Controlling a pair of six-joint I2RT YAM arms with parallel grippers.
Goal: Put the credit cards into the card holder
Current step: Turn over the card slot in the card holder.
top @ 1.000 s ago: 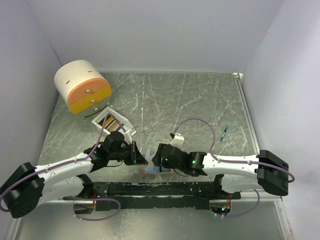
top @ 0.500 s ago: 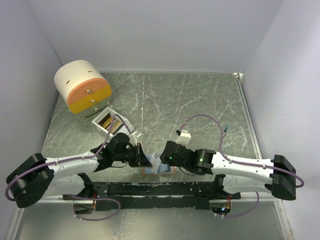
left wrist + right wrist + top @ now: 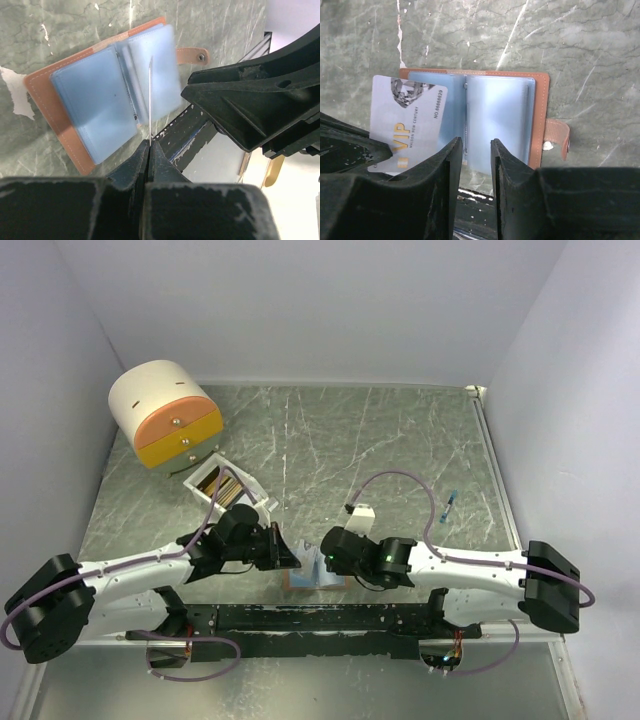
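The card holder [image 3: 502,117] lies open on the table near the front edge, salmon-brown outside and pale blue inside, its snap strap [image 3: 559,137] to one side. It also shows in the left wrist view [image 3: 100,100] and the top view [image 3: 316,577]. My left gripper [image 3: 150,144] is shut on a pale grey credit card [image 3: 405,125] with gold "VIP" lettering. It holds the card on edge over one half of the holder. My right gripper [image 3: 475,142] hovers just above the holder's fold, its jaws a narrow gap apart and empty. More credit cards [image 3: 225,486] sit in a white box.
The small white open box [image 3: 250,495] stands left of centre. The round cream-and-orange drawer unit [image 3: 165,420] is at the back left. A small blue object [image 3: 449,505] lies at the right. A black rail [image 3: 300,618] runs along the front edge, close to the holder.
My left gripper has barely moved, still with the card at the holder. My right gripper shifted slightly right, then back left over the holder.
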